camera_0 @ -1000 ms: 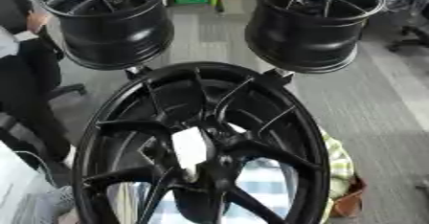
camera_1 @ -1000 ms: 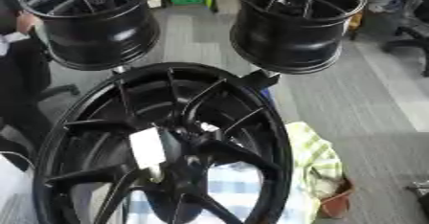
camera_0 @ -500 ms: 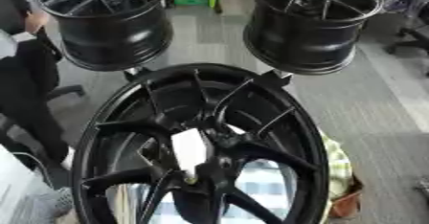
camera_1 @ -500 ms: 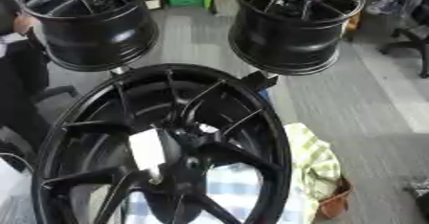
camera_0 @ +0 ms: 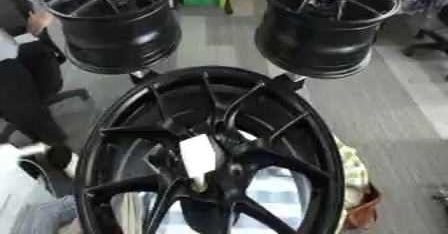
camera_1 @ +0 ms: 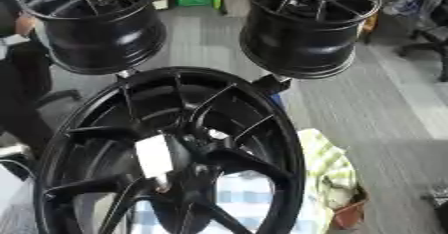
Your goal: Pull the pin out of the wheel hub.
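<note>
One black wheel (camera_0: 210, 153) fills the near view; part of the left hand shows at the lower left edge.
White piece (camera_0: 199, 155) sits at the hub (camera_0: 229, 164); pin not discernible, so the stage stays unsettled.

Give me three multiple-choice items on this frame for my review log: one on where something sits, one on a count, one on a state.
1. Where is the white tag-like piece?
A. at the centre of the near wheel
B. on the far left wheel
C. on the floor

2. How many black wheels show?
A. one
B. two
C. three

3. Are the robot's hands on the near wheel?
A. both grip it
B. neither hand is on it
C. one rests on its rim

Answers:
1 A: the white piece sits at the hub of the near wheel.
2 C: the near wheel plus the far left wheel and the far right wheel.
3 B: only part of the left hand shows, at the lower left, off the wheel.
</note>
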Available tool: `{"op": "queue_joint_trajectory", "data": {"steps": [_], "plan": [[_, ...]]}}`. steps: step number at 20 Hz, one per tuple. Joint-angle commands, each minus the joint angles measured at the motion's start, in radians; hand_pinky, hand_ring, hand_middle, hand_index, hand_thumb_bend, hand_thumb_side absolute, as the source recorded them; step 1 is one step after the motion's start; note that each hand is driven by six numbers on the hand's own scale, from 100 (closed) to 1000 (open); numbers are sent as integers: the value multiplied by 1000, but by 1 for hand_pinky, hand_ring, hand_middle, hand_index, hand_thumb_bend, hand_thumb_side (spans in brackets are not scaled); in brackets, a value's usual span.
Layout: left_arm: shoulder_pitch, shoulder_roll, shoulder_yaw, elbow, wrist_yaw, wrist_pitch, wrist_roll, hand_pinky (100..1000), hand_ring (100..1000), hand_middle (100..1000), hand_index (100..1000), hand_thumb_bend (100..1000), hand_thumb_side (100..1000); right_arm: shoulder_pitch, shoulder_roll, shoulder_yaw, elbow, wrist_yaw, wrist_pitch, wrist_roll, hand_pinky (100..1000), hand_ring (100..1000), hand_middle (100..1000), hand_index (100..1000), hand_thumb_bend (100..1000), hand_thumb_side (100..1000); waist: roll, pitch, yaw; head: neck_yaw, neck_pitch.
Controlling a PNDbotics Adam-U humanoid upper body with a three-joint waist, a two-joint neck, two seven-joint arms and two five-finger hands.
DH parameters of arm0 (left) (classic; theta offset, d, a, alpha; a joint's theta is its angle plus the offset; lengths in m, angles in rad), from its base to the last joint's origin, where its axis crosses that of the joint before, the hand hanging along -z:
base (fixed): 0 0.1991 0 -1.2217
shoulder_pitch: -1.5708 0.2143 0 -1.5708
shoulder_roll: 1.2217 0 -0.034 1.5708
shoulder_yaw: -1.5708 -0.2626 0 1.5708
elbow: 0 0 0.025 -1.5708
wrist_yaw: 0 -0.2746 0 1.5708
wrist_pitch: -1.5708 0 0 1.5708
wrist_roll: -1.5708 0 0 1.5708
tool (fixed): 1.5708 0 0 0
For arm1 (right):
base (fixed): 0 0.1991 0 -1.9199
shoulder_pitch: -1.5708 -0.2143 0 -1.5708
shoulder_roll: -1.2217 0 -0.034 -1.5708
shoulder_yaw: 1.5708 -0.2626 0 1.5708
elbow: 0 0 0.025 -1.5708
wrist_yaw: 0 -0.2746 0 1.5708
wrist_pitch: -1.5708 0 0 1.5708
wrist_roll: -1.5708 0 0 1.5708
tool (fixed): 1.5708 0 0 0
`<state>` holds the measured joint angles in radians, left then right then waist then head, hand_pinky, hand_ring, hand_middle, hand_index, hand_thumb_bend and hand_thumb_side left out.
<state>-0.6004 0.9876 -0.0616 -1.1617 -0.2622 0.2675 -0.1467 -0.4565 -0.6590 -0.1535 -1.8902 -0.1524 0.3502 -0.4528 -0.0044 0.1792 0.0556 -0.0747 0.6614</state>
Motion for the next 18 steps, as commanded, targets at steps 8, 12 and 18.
{"op": "queue_joint_trajectory", "data": {"steps": [8, 12, 18], "plan": [[36, -98, 143, -636, 529, -102, 328, 747, 753, 666, 828, 100, 626, -34, -36, -9, -26, 17, -12, -1, 787, 663, 558, 720, 472, 308, -7, -11, 17, -4, -1], [94, -170, 144, -823, 589, -158, 428, 747, 749, 664, 824, 103, 588, -45, -36, -4, -34, 27, -13, 4, 788, 664, 560, 722, 473, 307, -11, -11, 15, -6, 0], [146, -295, 152, -838, 531, -315, 430, 749, 748, 665, 828, 153, 579, -48, -35, -5, -52, 33, -17, 4, 786, 665, 561, 723, 477, 303, -16, -9, 18, -6, 7]]}}
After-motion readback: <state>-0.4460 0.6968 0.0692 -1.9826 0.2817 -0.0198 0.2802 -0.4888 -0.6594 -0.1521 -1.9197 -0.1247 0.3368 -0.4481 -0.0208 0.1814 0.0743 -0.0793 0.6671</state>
